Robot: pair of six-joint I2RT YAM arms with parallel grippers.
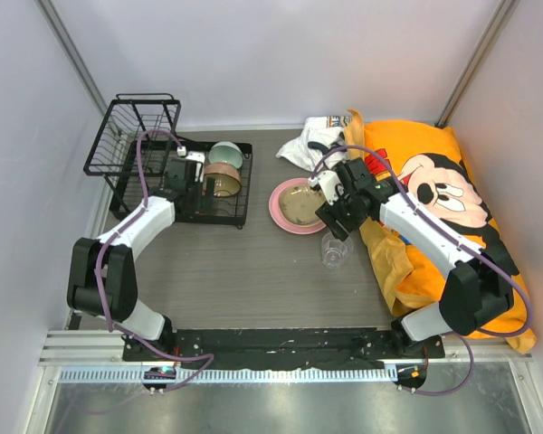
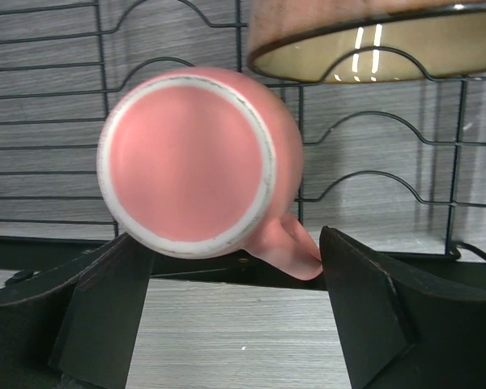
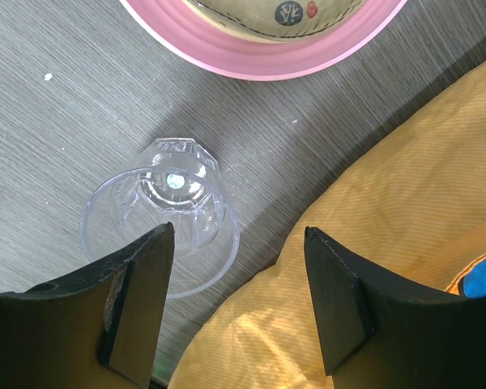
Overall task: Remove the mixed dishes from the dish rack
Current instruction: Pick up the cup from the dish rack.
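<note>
Seen from above, the left pincer [image 2: 233, 239] is buried under its own wrist, and that arm covers the pink mug [image 2: 186, 158] in the dish rack [image 1: 131, 136]. Up close, the mug shows its base and handle: its mouth faces away and its lower edge dips behind one finger. Above it, a blurred brown-rimmed bowl [image 2: 373, 40] is cut off at the top. By the right pincer [image 3: 239, 233], one finger hides part of the clear glass cup [image 3: 174, 203]; whether they touch, I cannot tell. The pink plate [image 3: 259, 57] and the tan dish [image 3: 283, 16] on it are cropped at the top, and the orange cushion [image 3: 405, 186] runs off the right.
</note>
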